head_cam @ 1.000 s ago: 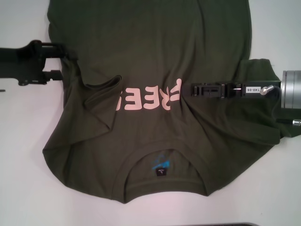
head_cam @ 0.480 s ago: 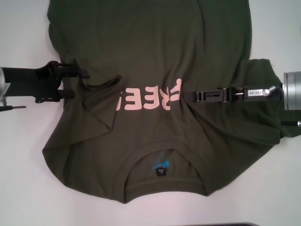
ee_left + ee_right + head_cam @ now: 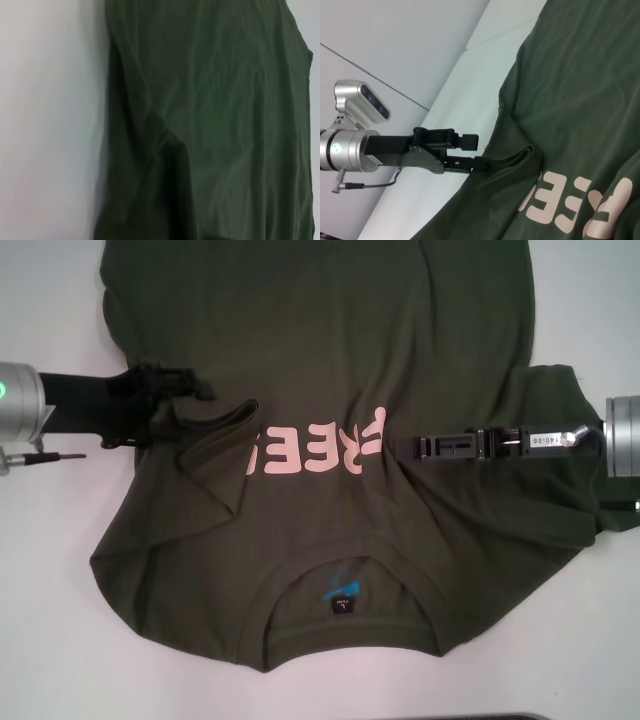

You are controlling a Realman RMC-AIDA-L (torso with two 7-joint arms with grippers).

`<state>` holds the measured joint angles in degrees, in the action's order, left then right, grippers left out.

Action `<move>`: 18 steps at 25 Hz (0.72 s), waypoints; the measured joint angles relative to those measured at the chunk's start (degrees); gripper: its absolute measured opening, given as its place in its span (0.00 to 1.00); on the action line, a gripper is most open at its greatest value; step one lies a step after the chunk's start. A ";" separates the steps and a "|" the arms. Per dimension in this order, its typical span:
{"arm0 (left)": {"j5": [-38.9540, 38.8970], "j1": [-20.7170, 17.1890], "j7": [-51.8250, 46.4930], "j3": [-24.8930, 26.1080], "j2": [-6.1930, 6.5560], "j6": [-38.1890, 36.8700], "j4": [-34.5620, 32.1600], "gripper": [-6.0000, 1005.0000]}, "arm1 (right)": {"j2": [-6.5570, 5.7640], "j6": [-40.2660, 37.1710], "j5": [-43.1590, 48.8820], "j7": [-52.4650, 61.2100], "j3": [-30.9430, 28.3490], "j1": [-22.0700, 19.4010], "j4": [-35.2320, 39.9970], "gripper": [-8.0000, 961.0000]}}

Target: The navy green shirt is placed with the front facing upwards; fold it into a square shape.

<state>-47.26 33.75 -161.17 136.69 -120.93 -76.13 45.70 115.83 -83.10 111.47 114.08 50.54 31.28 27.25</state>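
Note:
The dark green shirt (image 3: pixel 330 340) lies spread on the white table, its collar and black neck label (image 3: pixel 343 602) at the near edge and its pink lettering (image 3: pixel 315 448) facing up. Its left sleeve is turned inward into a raised fold (image 3: pixel 215 425). My left gripper (image 3: pixel 195 405) comes in from the left and stands open at that fold. In the right wrist view its fingers (image 3: pixel 467 140) are apart at the fold's edge (image 3: pixel 512 157). My right gripper (image 3: pixel 398 447) reaches in over the folded right sleeve to the lettering, where creases gather. The left wrist view shows shirt cloth (image 3: pixel 215 125) and white table.
White table (image 3: pixel 50 590) shows to the left, right and near side of the shirt. A pale wall (image 3: pixel 395 40) rises behind the table in the right wrist view. The shirt's hem runs out of the head view at the far side.
My left gripper has moved right, from the shirt's left edge in to the folded sleeve. The right gripper has shifted slightly nearer and rightward. The sleeve fold has kept its shape.

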 joint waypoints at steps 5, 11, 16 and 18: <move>0.02 1.58 -0.21 -0.74 0.01 2.12 -1.23 0.71 | -0.10 0.00 0.00 0.00 -0.06 -0.18 0.00 0.76; -2.49 5.09 1.74 -0.06 0.06 2.33 -2.85 0.71 | -0.14 -0.04 -0.04 0.00 -0.24 0.04 0.00 0.76; -12.31 5.02 6.84 0.73 1.12 -2.30 -2.25 0.70 | -0.37 0.02 -0.04 0.00 -0.46 0.45 0.00 0.76; -12.46 3.68 6.12 0.64 2.02 -2.73 -1.71 0.70 | -0.44 0.14 -0.04 0.00 -0.49 0.51 0.00 0.76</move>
<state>-59.72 37.43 -155.04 137.32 -118.91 -78.86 43.99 115.39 -82.96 111.44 114.08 50.04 31.79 27.25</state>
